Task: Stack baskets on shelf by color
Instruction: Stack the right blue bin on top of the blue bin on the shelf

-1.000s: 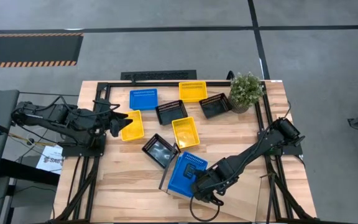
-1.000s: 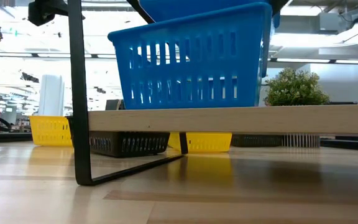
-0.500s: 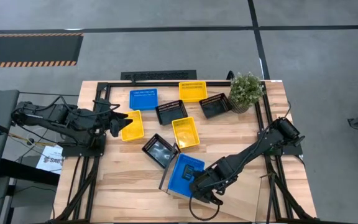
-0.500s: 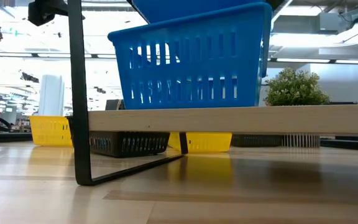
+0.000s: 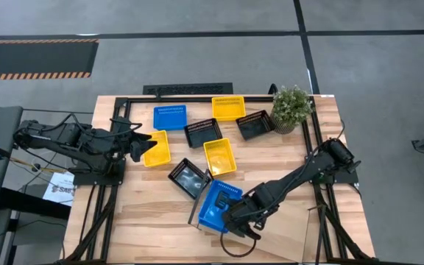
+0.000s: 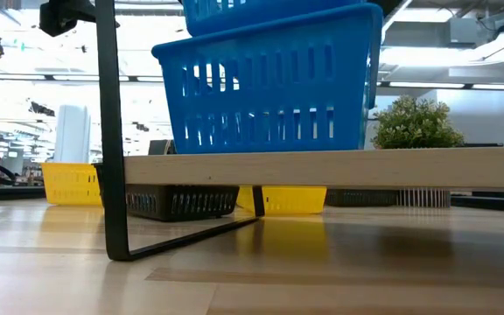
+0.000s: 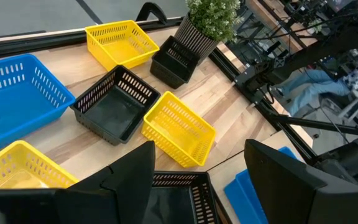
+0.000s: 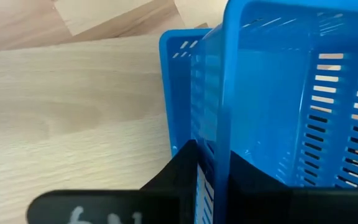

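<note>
Two blue slotted plastic baskets concern us: one [image 6: 269, 92] sits on the light-wood shelf board [image 6: 322, 168] at the table's near edge, and a second [image 8: 278, 93] is held above it, partly nested. We judge the main hazard to be a skewed descent: if the held basket enters tilted, its rim could jam against the lower one or push it along the board. The right gripper [image 8: 213, 168] is clenched on the held basket's wall, fingers nearly together, one each side. The left gripper [image 7: 197, 168] waits over the table's left side, fingers spread wide and holding nothing, near a yellow slotted basket [image 5: 157, 149].
</note>
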{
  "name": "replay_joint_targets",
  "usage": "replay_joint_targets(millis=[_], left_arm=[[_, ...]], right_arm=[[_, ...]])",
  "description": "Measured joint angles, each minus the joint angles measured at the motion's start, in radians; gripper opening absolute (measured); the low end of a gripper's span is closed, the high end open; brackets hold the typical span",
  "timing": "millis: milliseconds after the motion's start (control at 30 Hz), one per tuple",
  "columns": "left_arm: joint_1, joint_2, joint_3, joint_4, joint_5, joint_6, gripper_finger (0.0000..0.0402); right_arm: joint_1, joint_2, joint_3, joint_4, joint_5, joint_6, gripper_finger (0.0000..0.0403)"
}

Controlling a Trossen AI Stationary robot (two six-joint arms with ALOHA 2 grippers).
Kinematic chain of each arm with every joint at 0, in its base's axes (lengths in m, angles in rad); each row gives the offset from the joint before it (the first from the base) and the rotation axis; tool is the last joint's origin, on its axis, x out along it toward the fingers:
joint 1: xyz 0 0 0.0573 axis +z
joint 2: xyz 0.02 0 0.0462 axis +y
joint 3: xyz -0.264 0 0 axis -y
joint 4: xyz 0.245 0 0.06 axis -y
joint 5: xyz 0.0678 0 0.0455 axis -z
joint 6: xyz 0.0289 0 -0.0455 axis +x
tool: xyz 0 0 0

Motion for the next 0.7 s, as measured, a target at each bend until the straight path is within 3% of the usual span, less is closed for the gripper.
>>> replay_joint_targets(millis=[433, 700], left_arm=[[0.000, 0.000, 0.000, 0.000, 0.000, 0.000, 0.0238], [0.000, 0.000, 0.000, 0.000, 0.000, 0.000, 0.0238]], right_arm=[[-0.001, 0.000, 0.000, 0.000, -0.003, 0.008, 0.0062], [-0.013, 0.001, 0.000, 0.003, -0.003, 0.008, 0.0122]])
